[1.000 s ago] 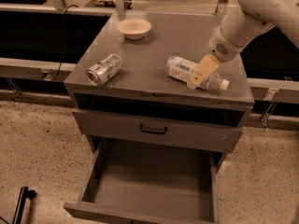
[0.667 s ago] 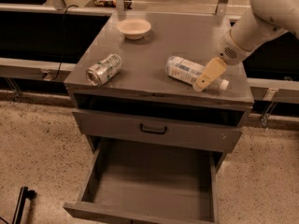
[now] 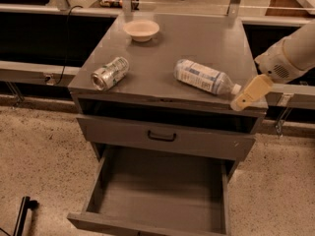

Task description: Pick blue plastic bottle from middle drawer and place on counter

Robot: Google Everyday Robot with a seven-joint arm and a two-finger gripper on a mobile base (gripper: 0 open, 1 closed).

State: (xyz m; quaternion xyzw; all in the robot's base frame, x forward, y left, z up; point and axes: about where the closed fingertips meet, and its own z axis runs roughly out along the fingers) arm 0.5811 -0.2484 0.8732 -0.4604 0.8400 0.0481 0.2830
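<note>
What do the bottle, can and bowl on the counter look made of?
Bottle: probably clear glossy plastic; see-through neck, pale label. Can: thin shiny metal, dented. Bowl: pale, matte; ceramic or plastic, unclear. Tool hangs at the counter's front right corner, near the bottle.

I read counter (image 3: 197, 38) as plain matte grey. Blue plastic bottle (image 3: 203, 76), 4 o'clock on counter: clear, pale blue-and-white label, white cap. Can (image 3: 110, 73), 8 o'clock: silver with green print. Bowl (image 3: 141, 30), 11 o'clock: cream. Gripper (image 3: 247, 95), at counter's 4 o'clock edge beside bottle cap: tan. Arm (image 3: 290, 58) behind it: white. Middle drawer (image 3: 157, 191): plain grey inside. Drawer front (image 3: 197, 142): grey, with black handle (image 3: 162, 136). Floor (image 3: 39, 151): beige with dark speckles.
</note>
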